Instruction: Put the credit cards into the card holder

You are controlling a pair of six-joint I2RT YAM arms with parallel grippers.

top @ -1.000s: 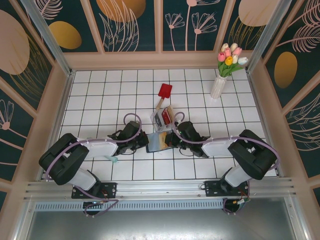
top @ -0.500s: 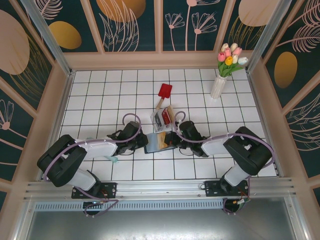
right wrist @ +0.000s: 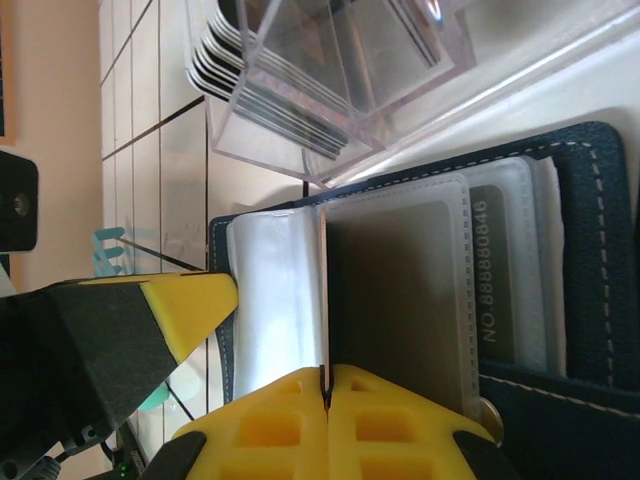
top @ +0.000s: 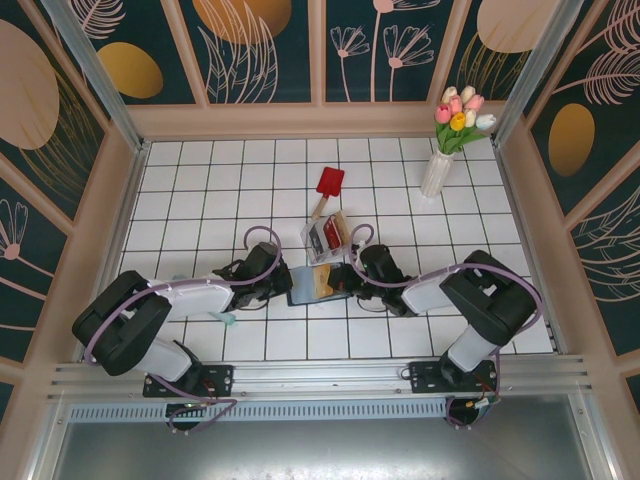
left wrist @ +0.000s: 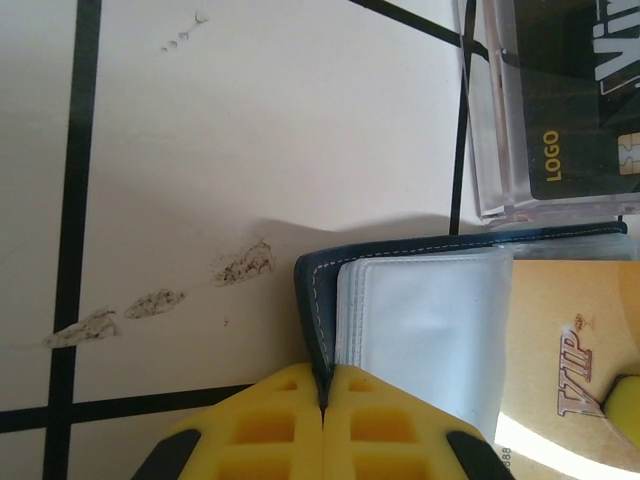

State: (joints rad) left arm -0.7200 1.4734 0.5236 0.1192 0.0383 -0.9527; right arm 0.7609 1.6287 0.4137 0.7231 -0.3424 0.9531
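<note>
Left hand (left wrist: 322, 405): clamps dark navy folding card holder (left wrist: 308, 290) edge.
Right hand (right wrist: 326, 385): pinches the gold plastic card (right wrist: 323, 290).
Gold plastic card (left wrist: 575, 345): stiff, slick; grip edges.

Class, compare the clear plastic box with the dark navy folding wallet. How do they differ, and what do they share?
The clear plastic box is see-through; the dark navy folding wallet is opaque with pale stitching. The box stands untouched; the wallet is pinched by the left fingers. The box holds stacked cards; the wallet keeps one in a clear sleeve. Both hold cards.
</note>
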